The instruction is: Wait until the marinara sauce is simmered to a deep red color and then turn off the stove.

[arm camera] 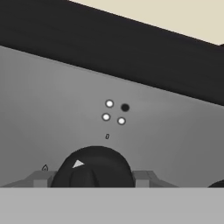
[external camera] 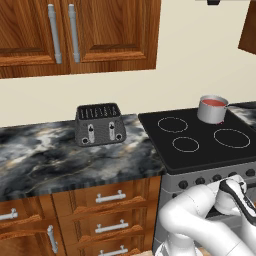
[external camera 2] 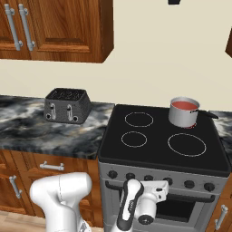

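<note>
Red sauce, the marinara sauce (external camera 2: 183,105), is seen in a small silver saucepan (external camera 2: 182,115) on the back right ring of the stove (external camera 2: 158,149). The pan is kept there so the sauce can be cooked by the hot ring under it. The arm is bent low in front of the stove, so the gripper (arm camera: 92,178) can be brought up to a black knob (arm camera: 94,168). In the hand view the knob is seen between the two grey finger ends (arm camera: 41,179), one on each side, and it seems to be pinched by them, with the pincer clamped on it. That is a good hold for turning the heat off, it is thought.

Three white rings are counted on the black glass top. One pan is counted, and one dark toaster (external camera: 99,124) is set on the marble counter (external camera: 60,157) to the left. Four small dots are seen above the knob, three white and one dark.
</note>
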Robot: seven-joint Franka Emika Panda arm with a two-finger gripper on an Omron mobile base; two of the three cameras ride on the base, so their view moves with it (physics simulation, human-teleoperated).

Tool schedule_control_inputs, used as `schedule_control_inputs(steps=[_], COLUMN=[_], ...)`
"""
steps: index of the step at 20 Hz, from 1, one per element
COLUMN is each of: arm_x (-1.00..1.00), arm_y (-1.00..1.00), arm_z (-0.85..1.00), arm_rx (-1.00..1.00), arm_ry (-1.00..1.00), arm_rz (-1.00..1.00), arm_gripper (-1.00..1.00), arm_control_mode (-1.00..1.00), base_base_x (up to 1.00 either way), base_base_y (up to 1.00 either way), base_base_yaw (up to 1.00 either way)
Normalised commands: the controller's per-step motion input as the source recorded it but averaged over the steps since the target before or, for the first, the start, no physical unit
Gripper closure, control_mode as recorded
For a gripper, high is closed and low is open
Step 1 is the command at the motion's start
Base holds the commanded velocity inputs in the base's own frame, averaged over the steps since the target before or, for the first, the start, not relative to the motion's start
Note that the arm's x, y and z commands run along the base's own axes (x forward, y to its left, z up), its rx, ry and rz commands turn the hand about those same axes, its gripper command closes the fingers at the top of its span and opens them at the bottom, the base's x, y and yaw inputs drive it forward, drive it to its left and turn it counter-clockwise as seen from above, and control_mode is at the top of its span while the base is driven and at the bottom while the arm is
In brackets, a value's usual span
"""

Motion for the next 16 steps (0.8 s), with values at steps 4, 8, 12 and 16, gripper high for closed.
schedule_control_inputs(steps=[4,8,12,16], arm_x=[0.0,0.0,0.0,0.0], arm_y=[-0.09,-0.15,-0.16,-0.11], arm_z=[0.05,0.07,0.03,0.03], arm_rx=[0.1,0.14,0.17,0.18], arm_ry=[0.01,0.0,0.0,0.0], arm_rz=[-0.16,-0.15,-0.16,-0.17], arm_gripper=[1.0,1.0,1.0,1.0], arm_control_mode=[-1.0,-1.0,-1.0,-1.0], base_base_x=[0.0,0.0,0.0,0.0], base_base_y=[0.0,0.0,0.0,0.0], base_base_yaw=[0.0,0.0,0.0,0.0])
